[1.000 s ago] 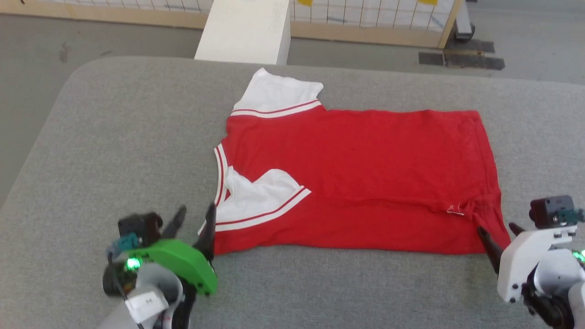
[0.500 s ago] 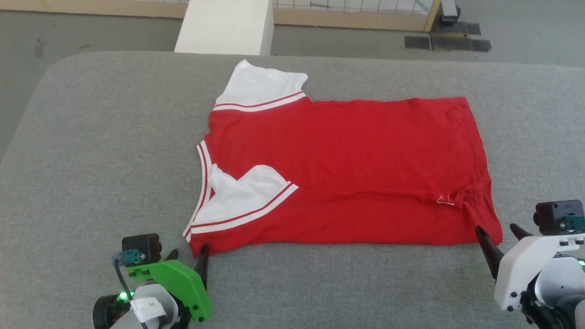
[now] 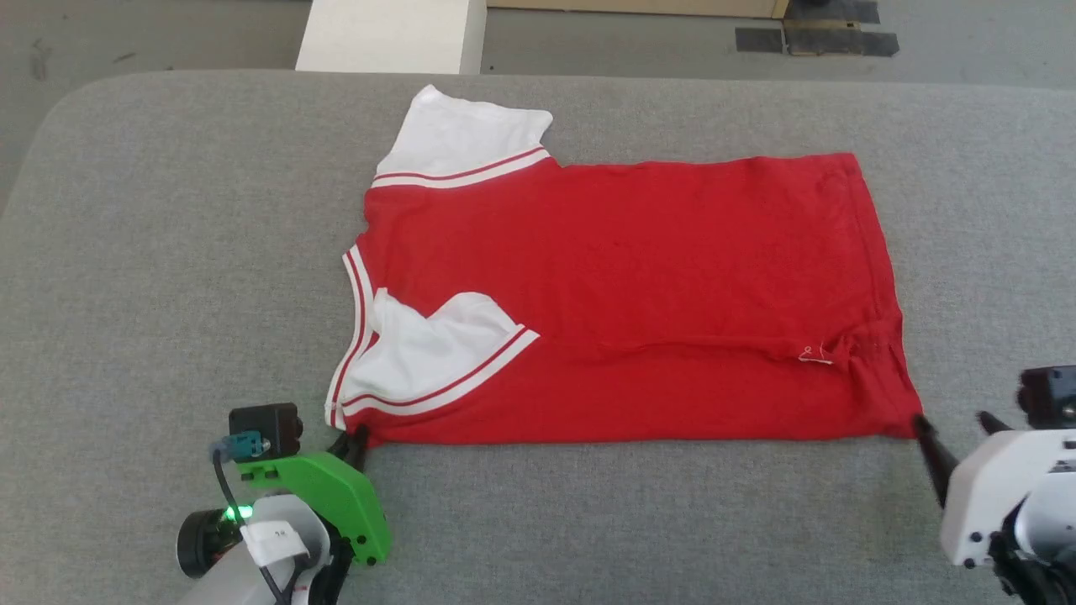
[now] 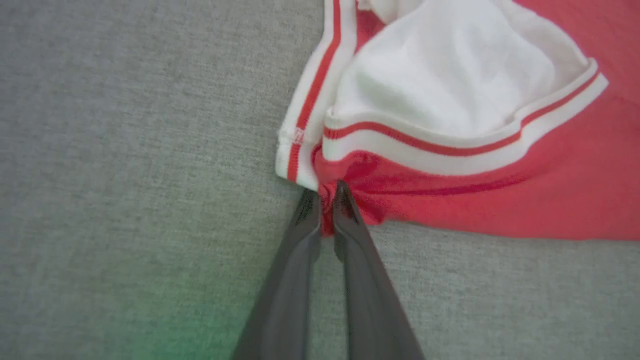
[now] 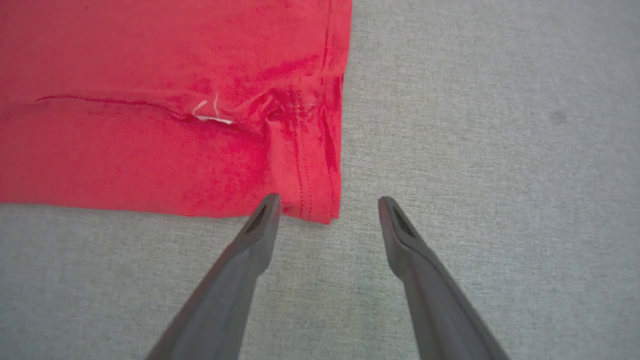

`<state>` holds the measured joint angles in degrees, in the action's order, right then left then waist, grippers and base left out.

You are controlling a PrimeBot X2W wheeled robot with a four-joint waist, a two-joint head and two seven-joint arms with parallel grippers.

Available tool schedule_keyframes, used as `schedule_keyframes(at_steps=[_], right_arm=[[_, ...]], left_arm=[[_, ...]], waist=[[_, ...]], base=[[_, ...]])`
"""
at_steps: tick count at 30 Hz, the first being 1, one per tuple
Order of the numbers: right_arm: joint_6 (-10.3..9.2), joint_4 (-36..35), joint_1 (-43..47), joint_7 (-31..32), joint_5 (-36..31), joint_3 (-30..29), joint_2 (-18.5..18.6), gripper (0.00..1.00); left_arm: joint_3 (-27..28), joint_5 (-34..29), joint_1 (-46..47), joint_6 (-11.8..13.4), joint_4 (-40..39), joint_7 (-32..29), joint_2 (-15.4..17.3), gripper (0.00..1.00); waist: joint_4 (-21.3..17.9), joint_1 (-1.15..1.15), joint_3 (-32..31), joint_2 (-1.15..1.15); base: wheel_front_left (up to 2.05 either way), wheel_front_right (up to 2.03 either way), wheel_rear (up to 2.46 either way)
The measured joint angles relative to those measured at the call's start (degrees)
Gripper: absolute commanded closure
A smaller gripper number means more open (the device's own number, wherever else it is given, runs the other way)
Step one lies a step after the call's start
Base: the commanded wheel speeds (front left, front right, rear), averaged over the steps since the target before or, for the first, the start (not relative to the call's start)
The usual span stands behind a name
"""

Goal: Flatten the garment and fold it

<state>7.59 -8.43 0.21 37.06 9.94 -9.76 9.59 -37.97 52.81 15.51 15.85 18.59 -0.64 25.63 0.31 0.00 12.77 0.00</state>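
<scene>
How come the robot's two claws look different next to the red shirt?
The left gripper is shut, pinching the garment's collar-end corner; the right gripper is open, the hem corner between its fingers, unpinched. The left gripper's mount is green, the right gripper's white. Both have long dark fingers at the garment's near edge.

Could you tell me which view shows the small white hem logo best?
The right wrist view: the logo sits close and sharp among wrinkles. The head view shows it as a tiny mark; the left wrist view faces the white sleeve instead.
</scene>
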Motion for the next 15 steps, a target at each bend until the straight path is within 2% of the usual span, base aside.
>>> schedule_keyframes(at_steps=[2, 7, 15], right_arm=[[-0.01, 1.16, -0.11, 0.08, -1.79, -1.79, -0.14, 0.0], [-0.01, 5.53, -2.1, 1.26, -3.89, -1.91, -0.14, 0.0], [-0.01, 15.41, -8.01, 2.78, -7.09, -3.32, -0.8, 0.0]], left_arm=[[-0.04, -0.05, -0.09, -0.4, 0.07, 1.41, -0.32, 1.0], [-0.47, -1.1, -1.2, -0.34, -2.5, 3.76, -0.46, 1.0], [-1.43, -3.64, -1.32, 1.45, -11.03, 3.72, 1.66, 1.0]], waist=[[0.42, 0.0, -0.77, 0.0], [2.04, 0.0, -2.45, 0.0], [4.33, 0.0, -1.9, 0.0]], base=[[0.0, 0.0, 0.0], [0.0, 0.0, 0.0], [0.0, 0.0, 0.0]])
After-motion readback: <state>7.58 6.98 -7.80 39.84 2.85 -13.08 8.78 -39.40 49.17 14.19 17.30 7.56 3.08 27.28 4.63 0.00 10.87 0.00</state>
